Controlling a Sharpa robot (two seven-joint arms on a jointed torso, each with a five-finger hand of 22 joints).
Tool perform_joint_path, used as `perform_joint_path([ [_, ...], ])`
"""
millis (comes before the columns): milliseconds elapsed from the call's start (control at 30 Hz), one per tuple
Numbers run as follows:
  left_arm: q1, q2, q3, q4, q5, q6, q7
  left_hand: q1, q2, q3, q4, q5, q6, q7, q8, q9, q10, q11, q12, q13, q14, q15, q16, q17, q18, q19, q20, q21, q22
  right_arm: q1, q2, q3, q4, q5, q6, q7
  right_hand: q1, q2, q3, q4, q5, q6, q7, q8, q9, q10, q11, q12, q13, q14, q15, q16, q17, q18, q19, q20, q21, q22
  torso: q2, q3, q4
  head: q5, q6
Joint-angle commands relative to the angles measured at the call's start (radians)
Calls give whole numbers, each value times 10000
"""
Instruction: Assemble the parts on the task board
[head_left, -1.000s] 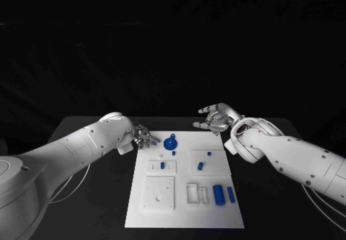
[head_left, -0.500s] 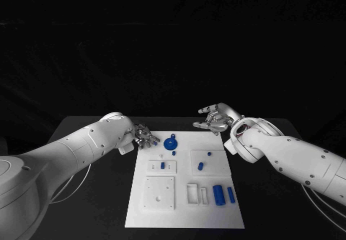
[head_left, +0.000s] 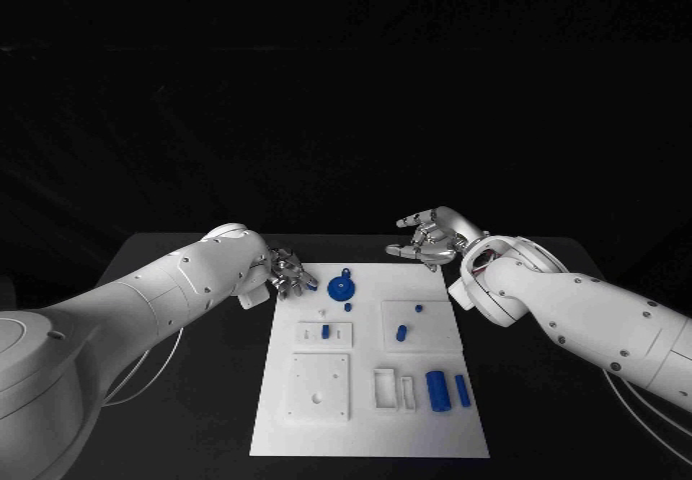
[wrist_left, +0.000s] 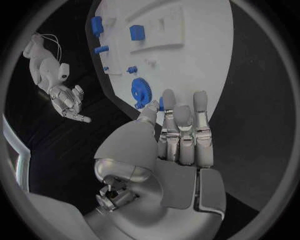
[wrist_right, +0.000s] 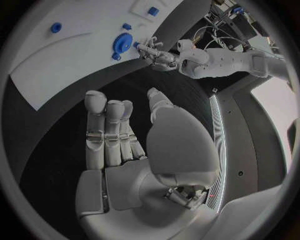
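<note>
At the far left corner of the task board (head_left: 368, 440), I have my left hand (head_left: 290, 274) reaching in, fingertips close together just beside the blue gear (head_left: 339, 288). In the left wrist view a small blue part (wrist_left: 160, 103) sits right at those fingertips, but I cannot tell whether it is pinched or merely behind them. I judge the hand sits there because the gear's corner is where the next fit belongs. My right hand (head_left: 428, 237) hovers off the board's far right corner, over the dark surface (head_left: 188, 400), fingers apart and holding nothing, which keeps it clear of the work. The other parts wait where they lie: a small blue peg (head_left: 326, 331) in the left middle fixture, two small pegs (head_left: 402, 332) in the right middle fixture, and two blue bars (head_left: 436, 388) side by side near the board's near right edge, beside a white slotted block (head_left: 387, 388).
</note>
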Motion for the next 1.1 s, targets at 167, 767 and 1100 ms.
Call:
perform_joint_path([
  [167, -25, 24, -12, 11, 28, 352, -257, 28, 207, 208, -350, 304, 33, -25, 24, 48, 96, 15, -108, -36, 42, -46, 79, 38, -47, -41, -25, 145, 189, 1, -4, 6, 25, -61, 49, 23, -49, 39, 11, -23, 31, 57, 7, 4, 9, 43, -7, 43, -5, 41, -56, 4, -2, 150, 127, 5, 22, 573, 2, 1, 2, 2, 10],
  [767, 259, -1087, 41, 1904, 1515, -704, -312, -778, -148, 1238, -1173, 2443, 586, -223, 230, 1318, 904, -182, -379, -73, 613, -267, 119, 243, 3, 215, -234, 715, 181, 1, -216, 6, 78, -23, 29, 20, -72, 40, 3, -24, 33, 62, 4, 2, 8, 44, -9, 42, -3, 42, -57, 3, -2, 150, 123, 4, 23, 572, -170, -79, 151, 9, -80],
  [1100, 525, -2336, 34, 4207, 1387, -2032, -752, -1209, -580, 1672, -1261, 3291, 1340, -413, -511, 2790, 1563, -306, -866, 64, 1076, -418, -238, 861, -34, 418, -382, 917, 158, -4, -260, 7, 11, -7, 38, 29, -72, 40, 3, -24, 33, 62, 4, 2, 8, 44, -9, 42, -3, 42, -57, 3, -2, 150, 123, 4, 23, 572, -405, -147, 269, -1, -286],
])
